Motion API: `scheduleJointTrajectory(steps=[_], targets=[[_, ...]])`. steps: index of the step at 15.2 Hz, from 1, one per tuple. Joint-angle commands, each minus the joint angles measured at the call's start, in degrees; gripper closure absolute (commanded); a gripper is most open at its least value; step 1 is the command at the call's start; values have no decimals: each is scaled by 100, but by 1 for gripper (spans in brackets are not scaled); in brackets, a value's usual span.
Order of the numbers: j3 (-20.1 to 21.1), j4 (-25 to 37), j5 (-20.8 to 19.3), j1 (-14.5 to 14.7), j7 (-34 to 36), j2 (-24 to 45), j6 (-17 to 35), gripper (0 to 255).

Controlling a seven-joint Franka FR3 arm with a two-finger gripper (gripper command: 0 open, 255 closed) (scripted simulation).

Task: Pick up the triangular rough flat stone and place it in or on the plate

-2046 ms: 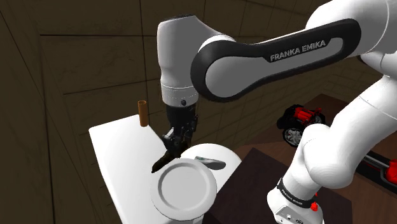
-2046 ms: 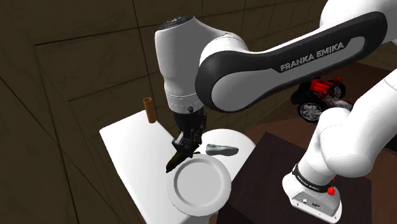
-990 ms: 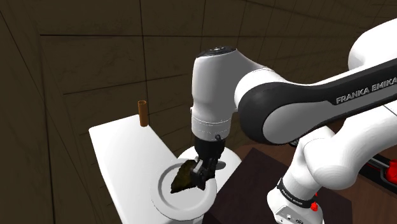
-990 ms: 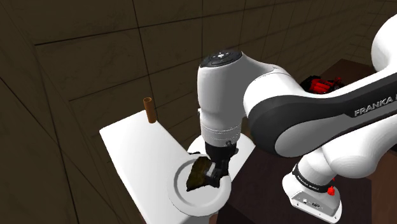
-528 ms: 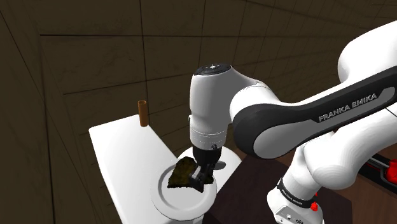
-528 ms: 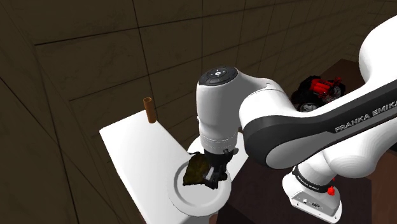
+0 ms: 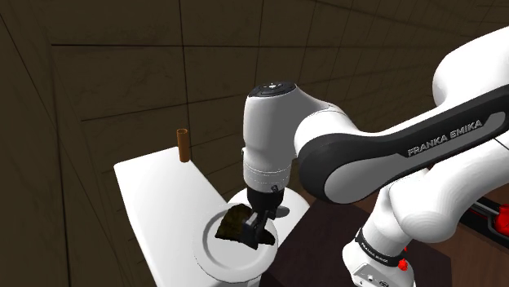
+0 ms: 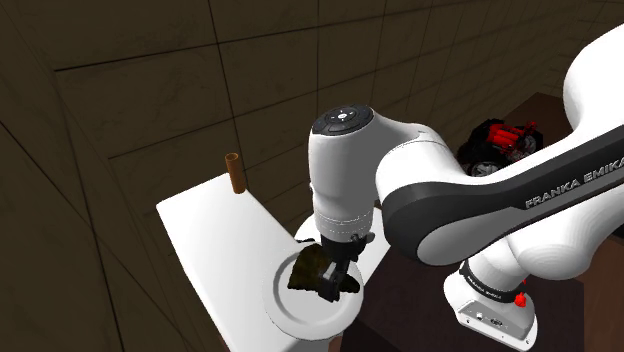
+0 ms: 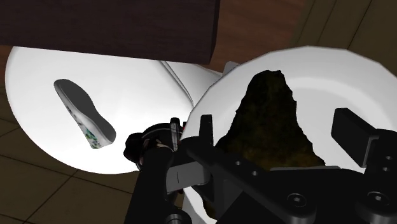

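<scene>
Pointing away from hand (image 9: 278, 130): stone (image 9: 268, 105) apex.

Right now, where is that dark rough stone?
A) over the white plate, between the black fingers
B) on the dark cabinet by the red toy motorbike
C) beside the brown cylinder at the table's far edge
A: in the wrist view the stone sits in front of the gripper, between its two fingers, with the white plate directly behind it.

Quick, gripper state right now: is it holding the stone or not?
Gripper: open, holding nothing. The dark rough stone sits between the fingers over the white plate, with a gap on each side.
</scene>
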Motion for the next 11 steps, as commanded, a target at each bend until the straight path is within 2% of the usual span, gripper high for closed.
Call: scheduleJointTrajectory(steps=[1,3,7,11], targets=[[0,0,0,0,0,0,0,0],[0,0,0,0,0,0,0,0],[-174,588,-81,-26,-6,-196,-781,0],[-175,588,-82,-25,-6,-196,-781,0]])
